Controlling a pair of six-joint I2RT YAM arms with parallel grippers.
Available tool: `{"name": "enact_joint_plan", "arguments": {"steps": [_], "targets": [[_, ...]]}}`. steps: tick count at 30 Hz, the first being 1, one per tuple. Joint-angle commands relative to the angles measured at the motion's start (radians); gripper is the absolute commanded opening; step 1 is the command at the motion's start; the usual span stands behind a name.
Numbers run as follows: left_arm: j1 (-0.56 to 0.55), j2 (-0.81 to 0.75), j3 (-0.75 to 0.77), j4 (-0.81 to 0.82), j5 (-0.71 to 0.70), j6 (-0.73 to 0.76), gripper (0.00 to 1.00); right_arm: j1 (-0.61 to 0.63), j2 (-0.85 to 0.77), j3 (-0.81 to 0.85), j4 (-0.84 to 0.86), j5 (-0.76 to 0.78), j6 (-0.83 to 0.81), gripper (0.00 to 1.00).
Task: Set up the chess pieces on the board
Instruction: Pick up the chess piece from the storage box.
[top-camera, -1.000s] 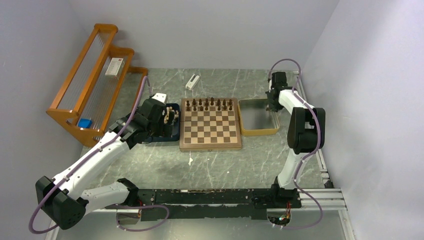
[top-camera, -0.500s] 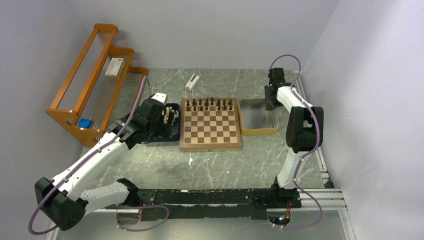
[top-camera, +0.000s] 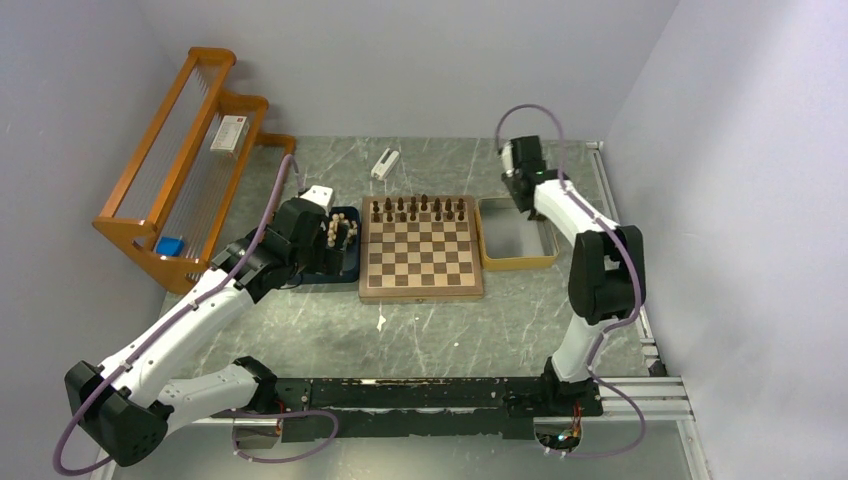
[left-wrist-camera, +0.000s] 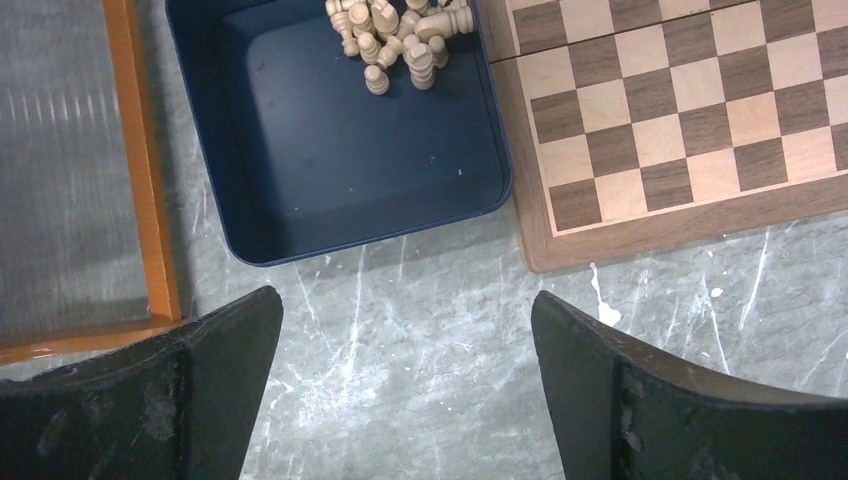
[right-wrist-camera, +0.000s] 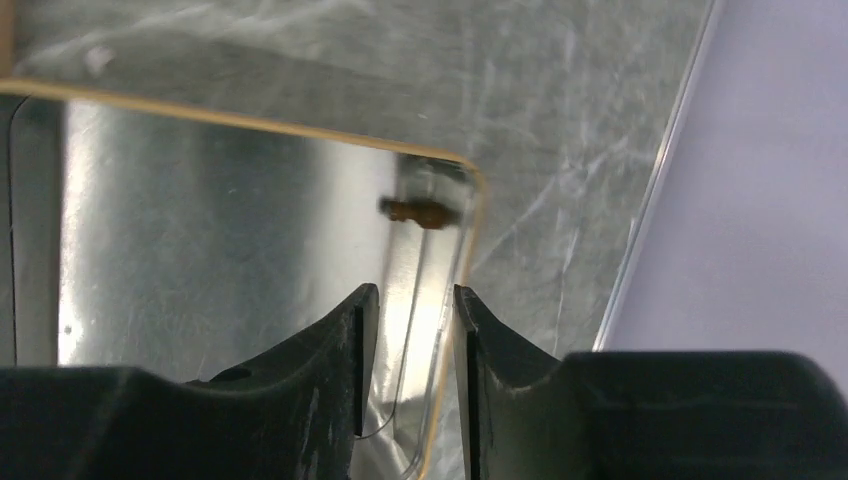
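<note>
Grey marble tabletop (top-camera: 430, 330) under board (top-camera: 421, 255), lilac walls (top-camera: 400, 60)

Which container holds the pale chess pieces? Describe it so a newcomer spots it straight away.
Start at the chessboard in the middle of the grey table. Right beside its left edge, toward the orange rack, sits the dark blue tray, with cream pieces heaped in its far corner next to the board. The yellow tray on the board's other side has a shiny floor instead.

Tan-and-brown checked board (top-camera: 421, 262), navy tray (left-wrist-camera: 350, 150)
</note>
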Motion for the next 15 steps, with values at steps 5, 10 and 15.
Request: {"name": "enact_joint_plan", "arguments": {"steps": [5, 10, 15], "targets": [[0.006, -0.030, 0.053, 0.023, 0.064, 0.024, 0.99, 0.149, 0.042, -0.077, 0.066, 0.207, -0.434, 0.35], [0.006, -0.024, 0.079, 0.005, 0.083, 0.013, 0.99, 0.149, 0.061, -0.093, 0.091, 0.218, -0.483, 0.34], [0.006, -0.035, 0.070, 0.005, 0.101, 0.016, 0.99, 0.150, 0.058, -0.171, 0.220, 0.204, -0.620, 0.33]]}}
